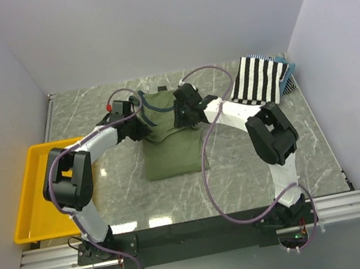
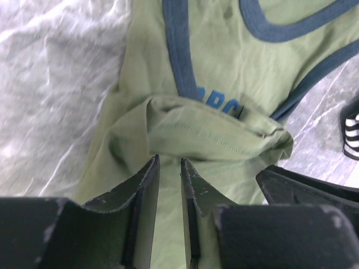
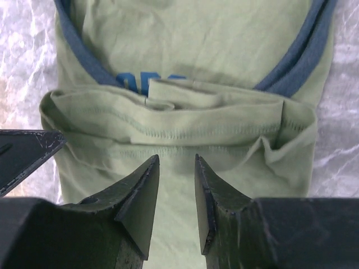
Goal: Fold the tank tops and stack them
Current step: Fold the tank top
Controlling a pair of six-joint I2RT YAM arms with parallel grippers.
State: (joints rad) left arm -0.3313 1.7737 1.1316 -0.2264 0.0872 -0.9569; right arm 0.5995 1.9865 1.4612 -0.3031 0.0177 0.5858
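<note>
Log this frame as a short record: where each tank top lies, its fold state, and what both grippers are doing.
olive-green tank top: table centre, hem folded up over the chest graphic, straps at the far end
striped tank top: far right corner, apart from both arms
left gripper: over the folded hem, fingers slightly apart, nothing between them
right gripper: over the same hem, fingers slightly apart, nothing gripped
yellow tray: left table edge, beside the left arm
stacked: striped one yes, olive-green one not yet
</note>
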